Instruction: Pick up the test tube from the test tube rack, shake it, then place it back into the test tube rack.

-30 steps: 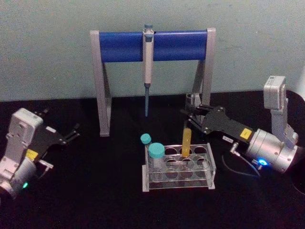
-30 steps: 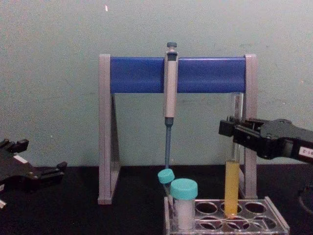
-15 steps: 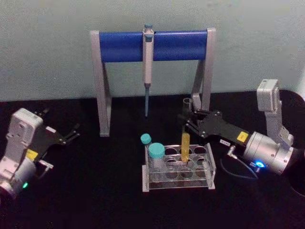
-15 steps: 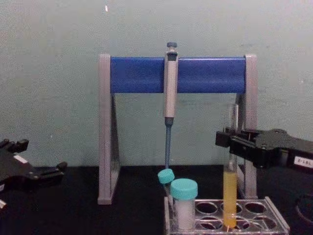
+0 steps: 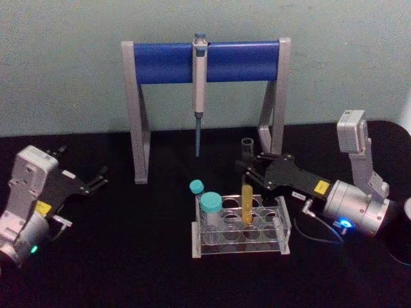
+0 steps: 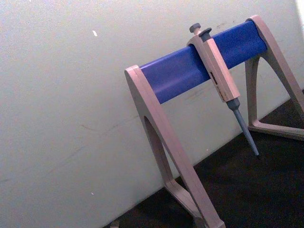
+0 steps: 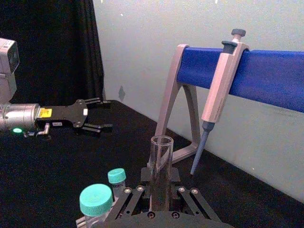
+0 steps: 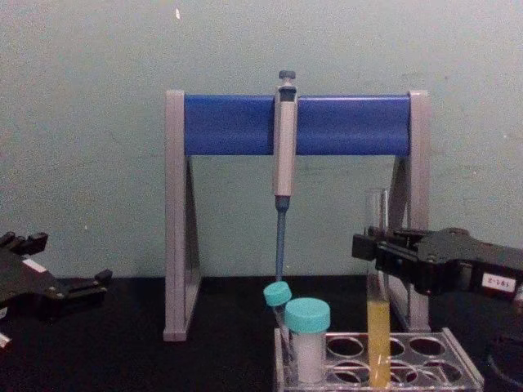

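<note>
The test tube (image 5: 246,192), a long clear glass tube with yellow liquid in its lower part, stands upright with its lower end down in a hole of the test tube rack (image 5: 237,248). My right gripper (image 5: 246,172) is shut on the tube's clear upper part, just above the rack. From the side, the test tube (image 8: 377,327) dips into the rack (image 8: 467,369), with the right gripper (image 8: 372,249) around it. In the right wrist view the tube (image 7: 160,164) rises between the fingers. My left gripper (image 5: 99,179) is held open above the table at the far left.
Two teal-capped vials (image 5: 210,206) stand at the rack's left end. Behind the rack is a grey-legged stand with a blue crossbar (image 5: 205,61), and a pipette (image 5: 199,90) hangs from it. The right leg of the stand (image 5: 273,109) is close behind the right gripper.
My right gripper has come down and slightly toward the left with the test tube. The tube's bottom has gone deeper into one of the rack's holes. The left arm has not moved.
</note>
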### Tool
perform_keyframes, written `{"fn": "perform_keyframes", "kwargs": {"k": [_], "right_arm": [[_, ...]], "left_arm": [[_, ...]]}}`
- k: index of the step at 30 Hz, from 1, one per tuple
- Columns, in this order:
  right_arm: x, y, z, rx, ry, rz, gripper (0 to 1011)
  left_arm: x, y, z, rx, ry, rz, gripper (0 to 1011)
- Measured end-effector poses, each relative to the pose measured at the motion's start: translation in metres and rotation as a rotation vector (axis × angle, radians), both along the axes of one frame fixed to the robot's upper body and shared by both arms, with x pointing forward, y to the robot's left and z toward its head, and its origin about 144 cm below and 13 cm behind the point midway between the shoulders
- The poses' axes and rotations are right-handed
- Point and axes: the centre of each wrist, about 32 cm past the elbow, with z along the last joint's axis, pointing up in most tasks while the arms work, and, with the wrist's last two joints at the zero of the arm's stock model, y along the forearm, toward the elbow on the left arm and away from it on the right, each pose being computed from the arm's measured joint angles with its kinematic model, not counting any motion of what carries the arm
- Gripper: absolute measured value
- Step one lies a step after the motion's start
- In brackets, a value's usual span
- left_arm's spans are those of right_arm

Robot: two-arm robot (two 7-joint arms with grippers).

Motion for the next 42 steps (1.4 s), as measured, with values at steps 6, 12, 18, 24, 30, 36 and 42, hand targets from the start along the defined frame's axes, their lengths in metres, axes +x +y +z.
{"fn": "perform_keyframes", "kwargs": {"k": [6, 12, 18, 24, 30, 36, 42], "right_arm": [[0.0011, 0.0006, -0.0018, -0.006, 0.009, 0.003, 234], [0.0016, 0.0008, -0.0037, -0.011, 0.020, 0.002, 234], [0.0022, 0.0013, -0.0049, -0.013, 0.027, 0.002, 234], [0.0025, 0.0016, -0.0060, -0.015, 0.032, 0.003, 234], [0.0032, 0.0016, -0.0064, -0.016, 0.034, 0.003, 234], [0.0031, 0.0017, -0.0061, -0.022, 0.034, 0.004, 234], [0.0028, 0.0017, -0.0061, -0.027, 0.032, 0.003, 235]], "left_arm": [[0.0000, 0.0000, 0.0000, 0.000, 0.000, 0.000, 1001], [0.0000, 0.0000, 0.0000, 0.000, 0.000, 0.000, 1001], [0.0000, 0.0000, 0.0000, 0.000, 0.000, 0.000, 1002], [0.0000, 0.0000, 0.0000, 0.000, 0.000, 0.000, 1001], [0.0000, 0.0000, 0.0000, 0.000, 0.000, 0.000, 1001], [0.0000, 0.0000, 0.0000, 0.000, 0.000, 0.000, 1001], [0.0000, 0.0000, 0.0000, 0.000, 0.000, 0.000, 1001]]}}
